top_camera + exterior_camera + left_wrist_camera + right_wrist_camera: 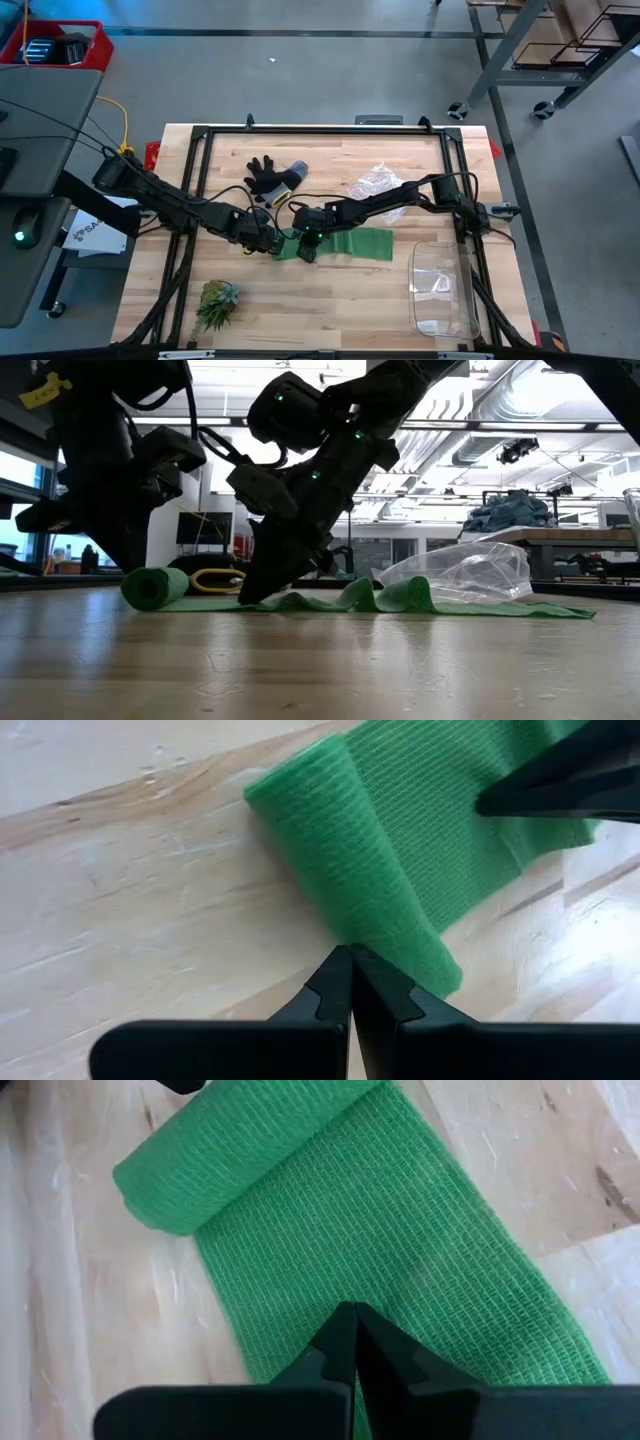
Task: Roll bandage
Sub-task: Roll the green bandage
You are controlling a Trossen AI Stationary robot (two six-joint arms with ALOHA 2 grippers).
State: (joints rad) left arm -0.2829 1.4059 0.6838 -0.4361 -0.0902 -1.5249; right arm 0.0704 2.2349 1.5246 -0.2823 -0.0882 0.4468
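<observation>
Pressing its closed fingers onto the ribbed green bandage [400, 1230], the right hand [352, 1325] faces the closed left hand [350, 970] beside the rolled end.

The green mesh bandage [350, 245] lies flat near the table's centre, its nine-o'clock end wound into a small roll [225, 1155], the rest unrolled toward three o'clock.

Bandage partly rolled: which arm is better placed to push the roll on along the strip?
Probably left. Its gripper, jaws shut, touches the bandage roll's outer side. The right gripper, jaws shut, presses on the flat strip ahead of the roll.
</observation>
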